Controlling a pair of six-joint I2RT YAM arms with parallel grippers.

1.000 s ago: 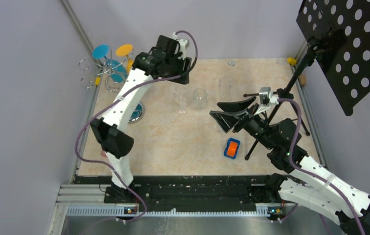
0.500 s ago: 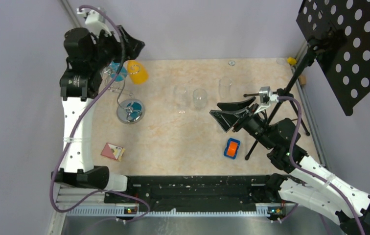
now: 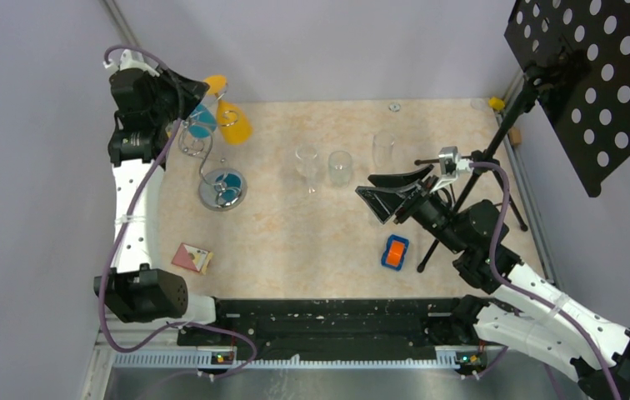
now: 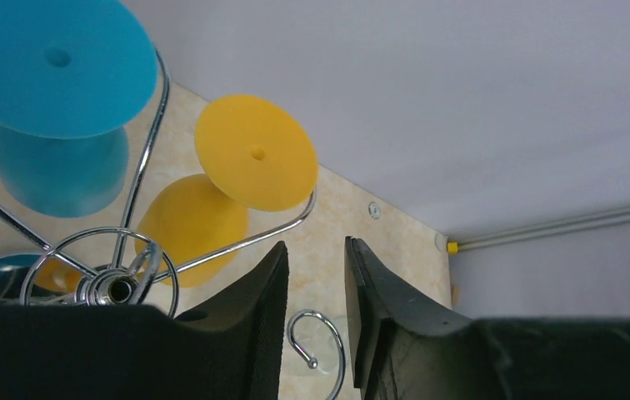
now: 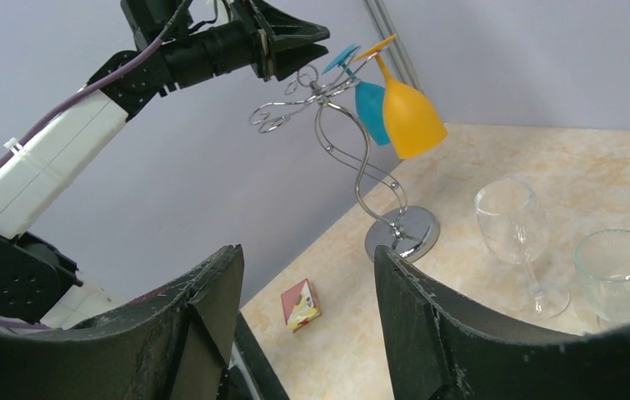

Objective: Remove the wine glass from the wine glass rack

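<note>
Yellow wine glass [image 3: 235, 127] is hung upside down on the wine glass rack [image 3: 222, 189], far left of the table [image 3: 295, 242], blue glass [image 3: 202, 123] beside it; left gripper [image 4: 317, 244] is held just above, barely open, empty; right gripper [image 5: 307, 254] is spread wide, empty.

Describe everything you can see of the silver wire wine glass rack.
The silver wire wine glass rack is thin shiny metal: a round mirror-like base flat on the table, a wavy upright stem, and curled spiral arms fanning from a top hub. A yellow wine glass and a blue wine glass hang upside down from two arms; other arms are empty. The left gripper hovers just above, apparently not touching it.
</note>
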